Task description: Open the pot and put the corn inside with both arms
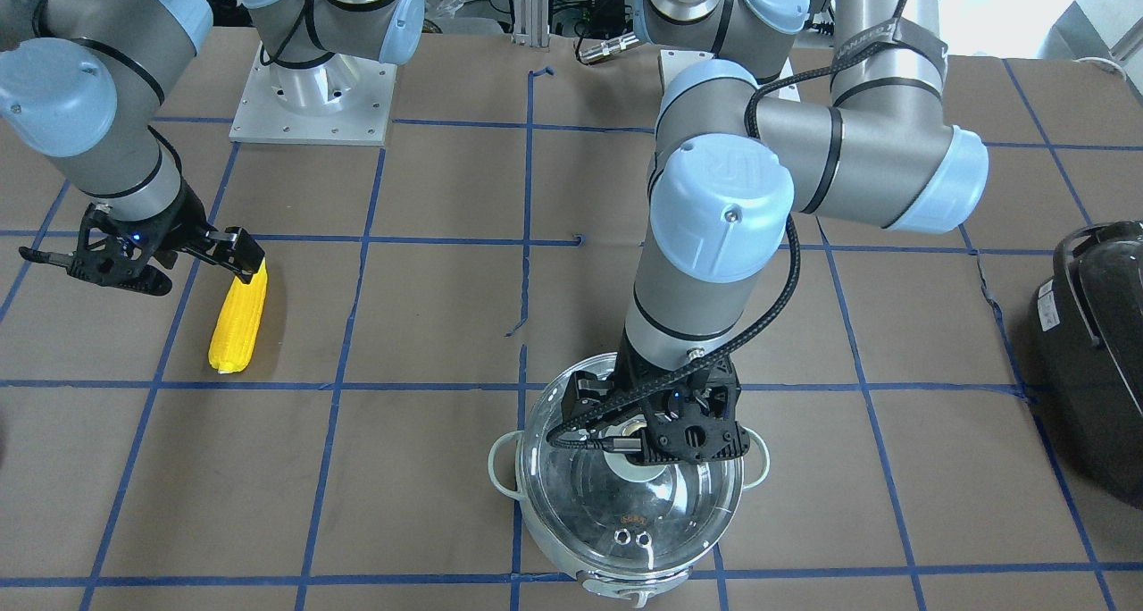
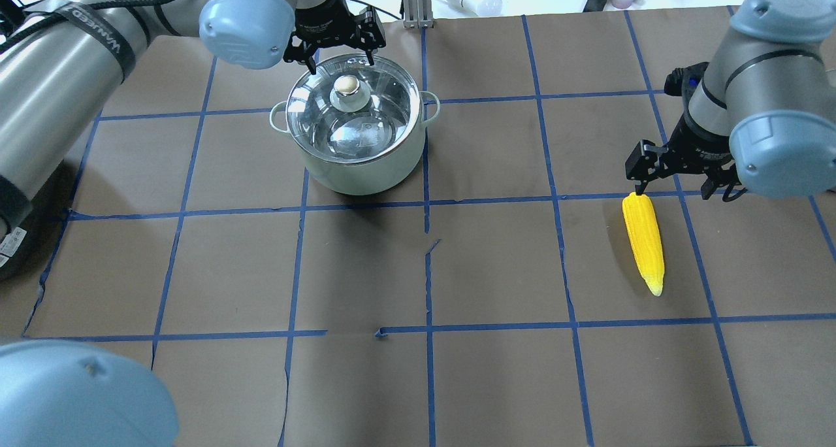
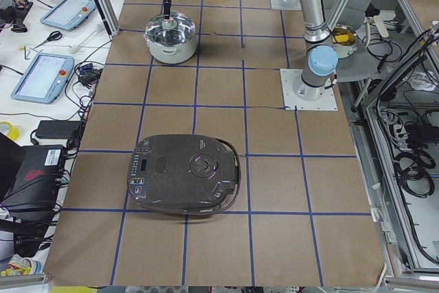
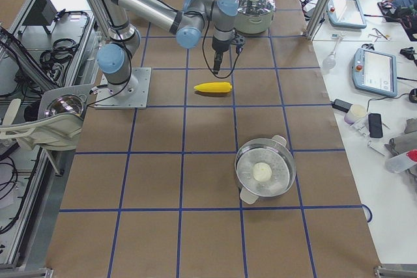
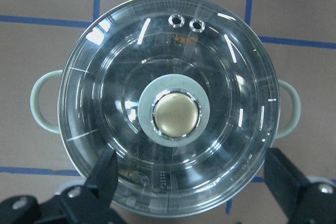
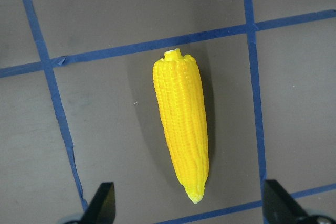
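Overhead, left tool (image 2: 339, 60) gapes empty above the lidded pot (image 2: 356, 172), right tool (image 2: 680, 189) gapes empty over corn (image 2: 643, 241); joint cap (image 1: 721, 209) reads "UR".

Bright even light; glare streaks on glass lid (image 5: 105, 77); soft shadow beside corn (image 6: 181, 129); frames sharp

We find the pot (image 2: 356, 166) on the table (image 2: 496, 270), in our left half and far from the base. The lid (image 2: 385, 117) sits on it, with the knob (image 2: 351, 87) at its middle. Our left gripper (image 2: 339, 51) hangs just above the lid. The corn (image 2: 643, 241) lies flat in our right half, well apart from the pot, tip pointing back at us. Our right gripper (image 2: 680, 184) hangs over it. Beyond the pot, at the left end, sits an appliance (image 3: 185, 176). Beyond the corn, at the right end, stands a second pot (image 4: 242, 161).
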